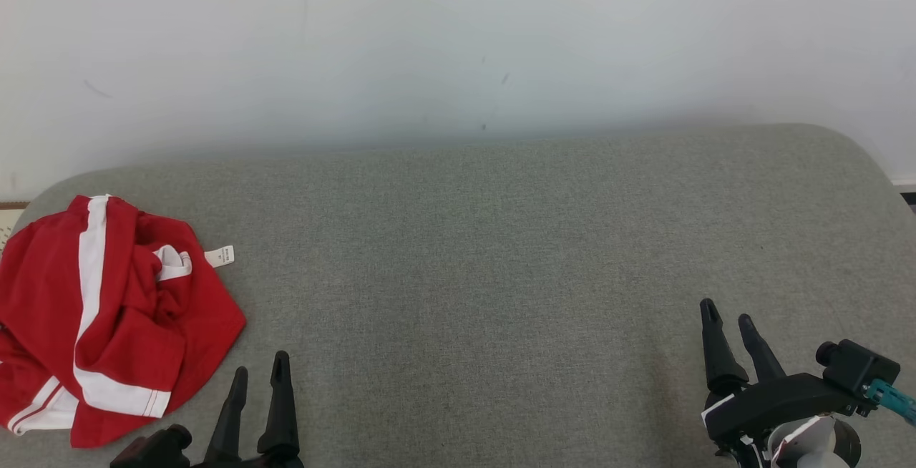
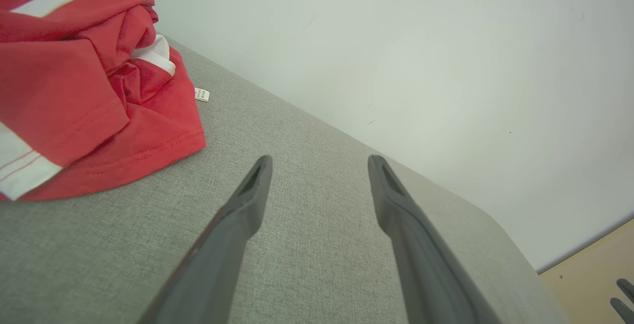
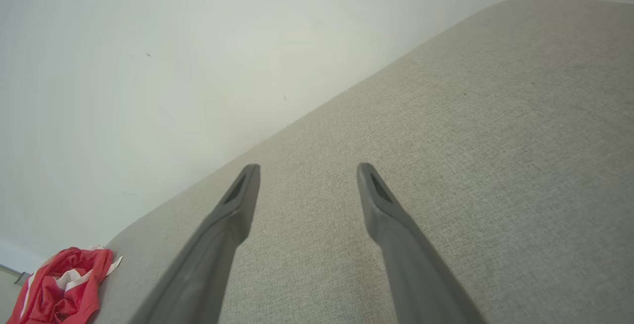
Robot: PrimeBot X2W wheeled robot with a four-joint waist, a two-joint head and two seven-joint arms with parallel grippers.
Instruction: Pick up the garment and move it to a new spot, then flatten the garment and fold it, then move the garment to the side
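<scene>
A crumpled red garment (image 1: 107, 318) with white stripes and a small white label lies at the far left of the grey cushioned surface (image 1: 486, 260). My left gripper (image 1: 259, 366) stands open just right of the garment's lower edge, apart from it, nothing between its fingers. In the left wrist view the garment (image 2: 84, 101) fills the upper left, beyond and left of the open left gripper (image 2: 319, 161). My right gripper (image 1: 726, 314) is open at the lower right, far from the cloth. In the right wrist view the garment (image 3: 62, 287) is small at the bottom left, and the right gripper (image 3: 307, 169) holds nothing.
A pale wall (image 1: 458, 39) rises right behind the grey surface. The surface has rounded corners at the far left and far right. A strip of tan floor (image 2: 594, 269) shows past its end in the left wrist view.
</scene>
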